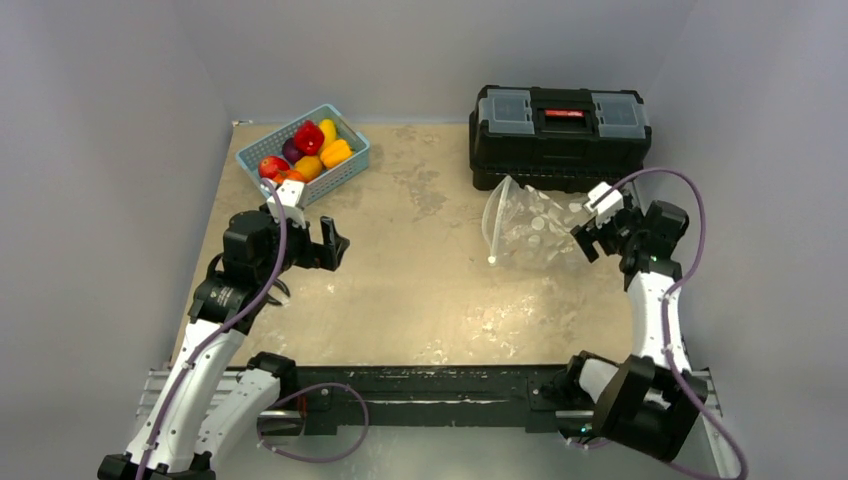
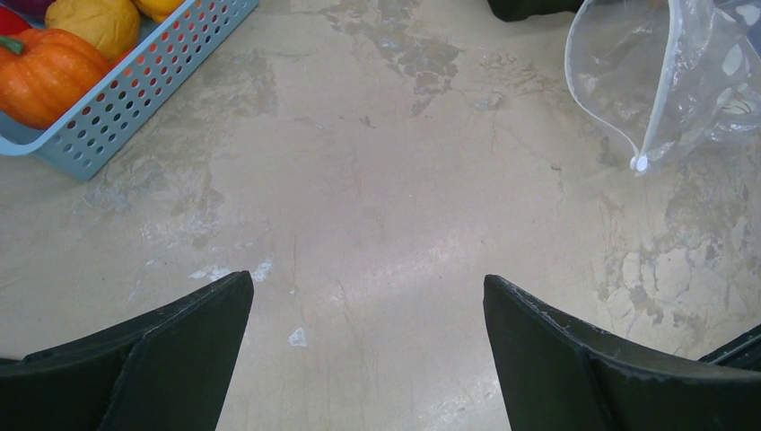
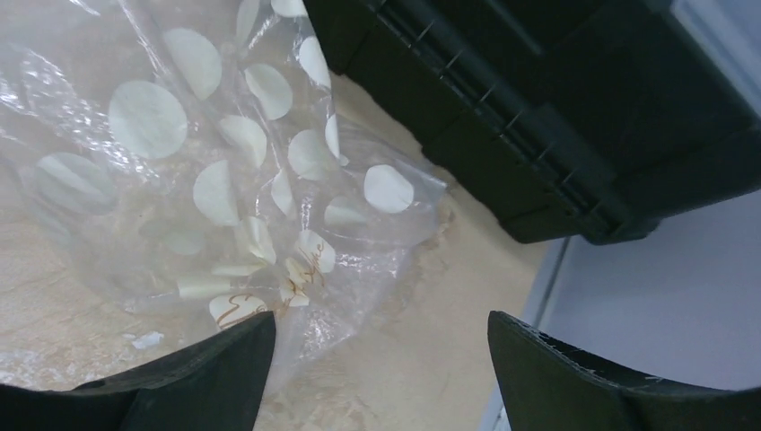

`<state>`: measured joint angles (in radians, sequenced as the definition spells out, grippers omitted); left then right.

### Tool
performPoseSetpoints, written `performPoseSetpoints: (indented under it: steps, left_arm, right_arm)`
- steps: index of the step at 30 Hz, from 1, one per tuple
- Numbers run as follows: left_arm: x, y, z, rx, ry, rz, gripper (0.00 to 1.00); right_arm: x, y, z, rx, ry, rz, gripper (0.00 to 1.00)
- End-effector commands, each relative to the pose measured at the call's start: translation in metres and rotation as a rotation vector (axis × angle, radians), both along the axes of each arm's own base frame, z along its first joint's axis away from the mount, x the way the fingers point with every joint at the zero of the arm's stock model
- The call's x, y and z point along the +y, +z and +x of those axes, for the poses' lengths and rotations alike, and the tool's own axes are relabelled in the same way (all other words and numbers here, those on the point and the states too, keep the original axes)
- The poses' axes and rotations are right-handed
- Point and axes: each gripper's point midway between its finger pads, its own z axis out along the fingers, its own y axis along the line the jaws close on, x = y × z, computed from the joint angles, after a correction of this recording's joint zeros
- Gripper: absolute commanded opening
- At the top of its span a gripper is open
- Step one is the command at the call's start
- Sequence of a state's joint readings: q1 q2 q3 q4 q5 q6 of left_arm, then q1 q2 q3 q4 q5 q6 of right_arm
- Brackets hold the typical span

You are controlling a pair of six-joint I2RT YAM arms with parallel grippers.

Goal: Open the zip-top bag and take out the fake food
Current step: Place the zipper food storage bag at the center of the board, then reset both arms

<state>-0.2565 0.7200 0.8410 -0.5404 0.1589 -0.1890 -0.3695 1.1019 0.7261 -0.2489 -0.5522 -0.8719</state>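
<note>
My left end effector (image 1: 327, 244) (image 2: 368, 296) is released, fingers spread wide over bare counter (image 1: 420, 290) and gripping nothing. My right end effector (image 1: 590, 238) (image 3: 381, 328) is released too, its fingers apart just behind the crumpled closed end of the zip-top bag (image 1: 530, 230) (image 3: 179, 162). The bag lies on the counter against the black toolbox (image 1: 560, 125), its white-rimmed mouth gaping toward my left arm. The fake food (image 1: 308, 140) (image 2: 45, 76) sits piled in the light-blue basket (image 1: 335, 177) at the far left corner, well apart from the bag.
</note>
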Motion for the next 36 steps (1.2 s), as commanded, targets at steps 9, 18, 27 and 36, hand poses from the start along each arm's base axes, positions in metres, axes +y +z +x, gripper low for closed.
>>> performPoseSetpoints:
  steps: [9, 18, 27, 36]
  left_arm:
    - [0.003, 0.011, 0.0, -0.067, 0.001, 0.017, 1.0]
    - [0.038, 0.006, -0.018, -0.245, 0.182, -0.005, 1.0]
    - [0.032, -0.002, -0.017, -0.152, 0.135, 0.039, 1.0]
    - [0.033, 0.0, -0.018, -0.162, 0.137, 0.032, 1.0]
  right_arm:
    - [0.043, 0.124, -0.041, -0.277, -0.074, 0.327, 0.99]
    - [0.026, 0.135, -0.05, -0.371, -0.331, 0.529, 0.99]
    - [0.031, 0.15, -0.064, -0.446, -0.332, 0.549, 0.99]
    - [0.009, 0.175, -0.074, -0.578, -0.507, 0.653, 0.99]
